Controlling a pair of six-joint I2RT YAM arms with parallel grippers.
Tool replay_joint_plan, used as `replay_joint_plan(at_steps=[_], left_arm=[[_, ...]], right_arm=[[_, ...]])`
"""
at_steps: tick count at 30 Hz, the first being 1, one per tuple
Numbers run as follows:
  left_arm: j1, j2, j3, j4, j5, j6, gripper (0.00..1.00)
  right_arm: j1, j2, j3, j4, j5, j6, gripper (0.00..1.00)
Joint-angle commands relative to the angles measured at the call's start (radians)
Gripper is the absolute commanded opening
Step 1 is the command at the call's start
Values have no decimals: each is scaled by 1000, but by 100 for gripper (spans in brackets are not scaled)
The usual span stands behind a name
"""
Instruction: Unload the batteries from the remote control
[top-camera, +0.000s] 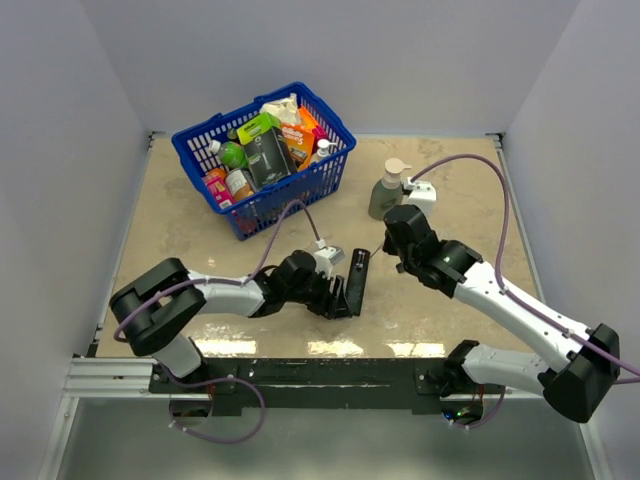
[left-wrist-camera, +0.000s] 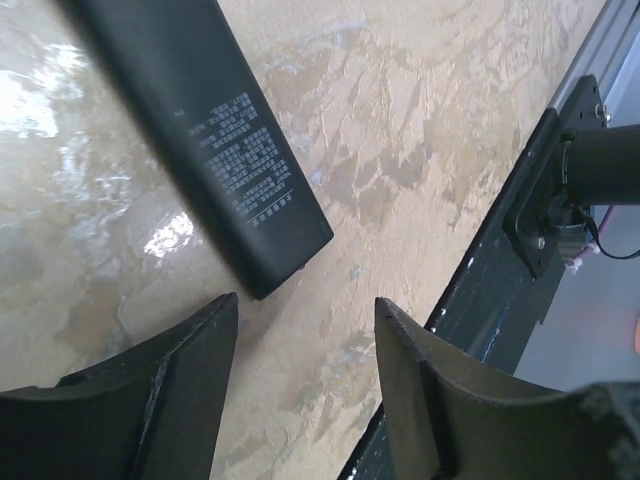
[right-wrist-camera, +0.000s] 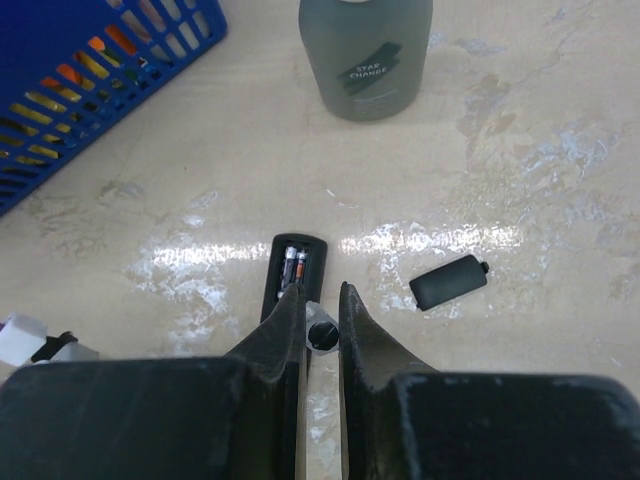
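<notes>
At the near edge of the table (top-camera: 175, 235), both arms reach in toward the middle. The left gripper (left-wrist-camera: 305, 320) hangs low over the marble-patterned top with its jaws spread and nothing between them. One end of the remote (left-wrist-camera: 215, 140) lies just past its fingertips, apart from them, with a block of small white print facing up.

The remote lies flat near the middle of the table, between the two grippers. Its slot faces up and is uncovered. The batteries (right-wrist-camera: 295, 267) sit in it side by side, one grey and one with an orange band, at the end nearer the right wrist.

The right gripper (right-wrist-camera: 320, 290) hovers beside the remote's battery end, its fingertips reaching almost to the slot. Its jaws are drawn nearly together, leaving a thin gap. A small dark round thing shows in that gap, further back from the tips. I cannot tell what it is, or whether the jaws are clamped on anything.

Just to the right of the remote in the right wrist view, the cover (right-wrist-camera: 448, 282) lies on the table. It is a short black piece, apart from the remote.

Beyond that stands a grey-green bottle (right-wrist-camera: 365, 55) with a pump top, upright. Farther off to the left, a blue basket (top-camera: 290, 195) packed with boxes and bottles sits at the back of the table.
</notes>
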Motion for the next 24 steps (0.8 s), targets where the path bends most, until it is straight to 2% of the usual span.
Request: replay_joint_plan(at_steps=[1,2,5,7,8,9,10,13,15,17,18,21,24], left_arm=[[4,-142,19,-1,-158,-15,63],[15,-158,30,-71,-186,-4,64],[71,-216,47,-143,-240,17,65],[122,-263,27,-151,-214,-3,65],[185,-277,18,-144,-190,-9,65],[212,-291,1,-139,-167,-15,65],[239,-311,-1,-141,-130,-11,65],[289,-337,30,-200,-108,42,65],[297,-348,54,-258,-108,84,66],[303,-363,59,-280,-102,98,66],[305,-368,58,-283,-99,98,66],[308,-383,47,-265,-71,80,66],[309,-379,31,-233,-33,71,66]], right_arm=[[0,21,76,11,44,89,0],[0,30,84,11,30,103,0],[0,64,111,-1,14,146,0],[2,70,111,12,19,144,0],[2,65,90,40,1,114,0],[0,61,64,171,-42,-27,0],[0,50,34,242,-124,-93,0],[2,21,-37,393,-176,-286,0],[2,-13,-86,486,-268,-442,0],[0,-28,-112,528,-288,-527,0],[-4,-33,-117,552,-314,-637,0],[-15,-22,-138,606,-453,-820,0],[-44,10,-133,690,-507,-851,0]])
